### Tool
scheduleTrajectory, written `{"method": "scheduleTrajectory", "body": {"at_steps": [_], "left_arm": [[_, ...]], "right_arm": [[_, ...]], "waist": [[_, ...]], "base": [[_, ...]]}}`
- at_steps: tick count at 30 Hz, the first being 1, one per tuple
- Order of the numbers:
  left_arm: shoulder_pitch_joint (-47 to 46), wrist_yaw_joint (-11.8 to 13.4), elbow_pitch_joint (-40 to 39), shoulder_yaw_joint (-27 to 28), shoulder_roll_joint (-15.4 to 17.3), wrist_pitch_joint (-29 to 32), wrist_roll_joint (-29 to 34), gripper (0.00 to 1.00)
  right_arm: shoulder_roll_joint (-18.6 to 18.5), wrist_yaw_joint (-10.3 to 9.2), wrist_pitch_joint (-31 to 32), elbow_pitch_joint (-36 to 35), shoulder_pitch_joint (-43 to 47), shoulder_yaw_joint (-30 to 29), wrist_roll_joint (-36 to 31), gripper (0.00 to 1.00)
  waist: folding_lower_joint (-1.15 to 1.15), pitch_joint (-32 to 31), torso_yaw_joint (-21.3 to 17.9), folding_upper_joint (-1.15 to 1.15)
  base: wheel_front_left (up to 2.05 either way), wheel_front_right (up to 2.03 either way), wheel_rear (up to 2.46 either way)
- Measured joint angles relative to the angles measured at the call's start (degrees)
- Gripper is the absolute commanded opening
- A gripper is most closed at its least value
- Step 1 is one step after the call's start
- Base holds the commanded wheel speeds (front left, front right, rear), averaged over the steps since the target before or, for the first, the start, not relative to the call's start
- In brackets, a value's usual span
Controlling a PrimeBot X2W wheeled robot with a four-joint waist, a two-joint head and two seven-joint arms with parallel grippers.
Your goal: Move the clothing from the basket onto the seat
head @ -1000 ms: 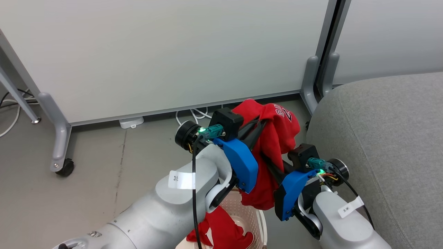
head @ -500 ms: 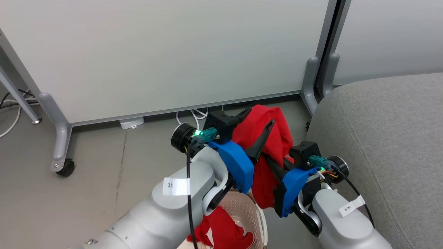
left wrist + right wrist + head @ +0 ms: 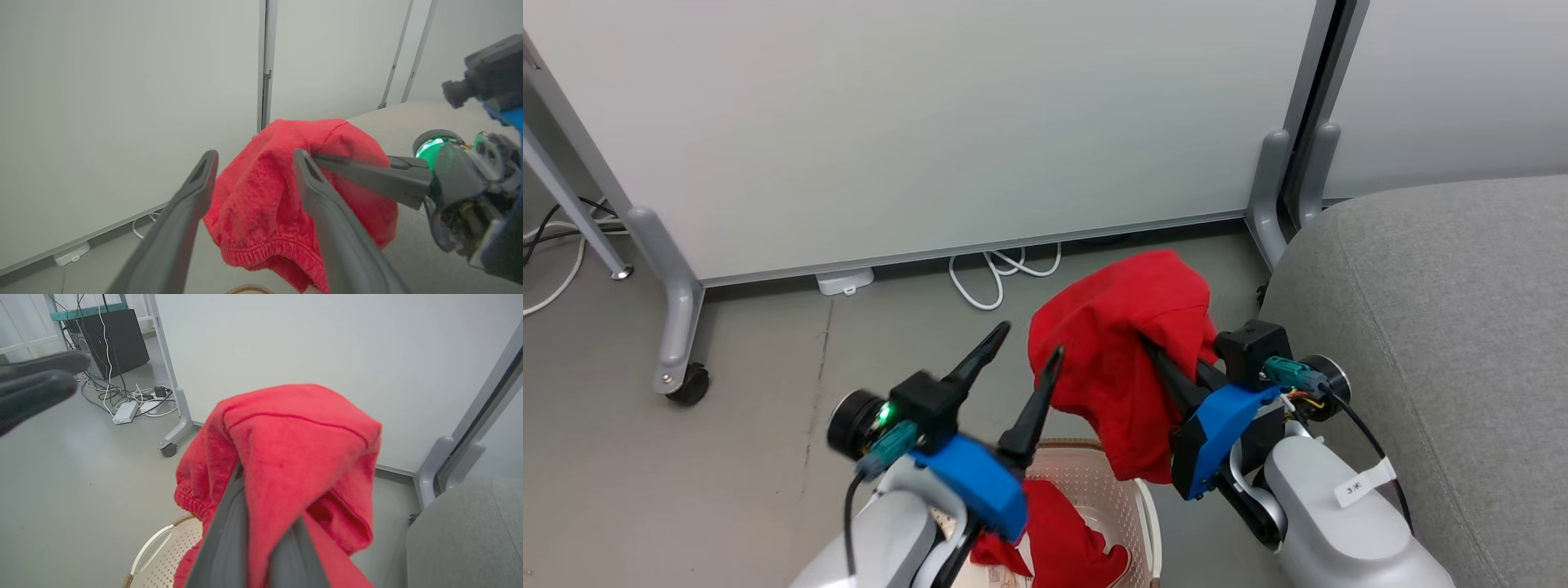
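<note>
Hanging from the right gripper (image 3: 1158,363), whose fingers are clamped together on it, a red garment (image 3: 1123,327) droops above the far right part of the basket (image 3: 1141,506), just left of the grey seat (image 3: 1437,327) and clear of it; the left gripper (image 3: 1029,343) stands with fingers spread apart and empty, just left of the cloth; a second red garment (image 3: 1058,531) lies inside the basket, nearer.
</note>
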Motion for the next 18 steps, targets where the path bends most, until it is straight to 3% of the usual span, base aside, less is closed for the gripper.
{"method": "scheduleTrajectory", "body": {"at_steps": [5,18], "left_arm": [[8.2,-1.4,-4.3,8.6,-0.5,0.0,6.1,1.0],[17.3,-4.2,-5.5,19.9,-2.9,0.0,13.9,1.0]], "right_arm": [[-1.1,0.01,0.4,-2.0,1.3,-1.9,-0.2,0.0],[-1.2,0.01,1.8,-5.7,4.3,-5.0,-1.5,0.0]], "waist": [[0.0,0.0,1.1,0.0],[0.0,-0.1,1.6,0.0]], "base": [[0.0,0.0,0.0],[0.0,0.0,0.0]]}}
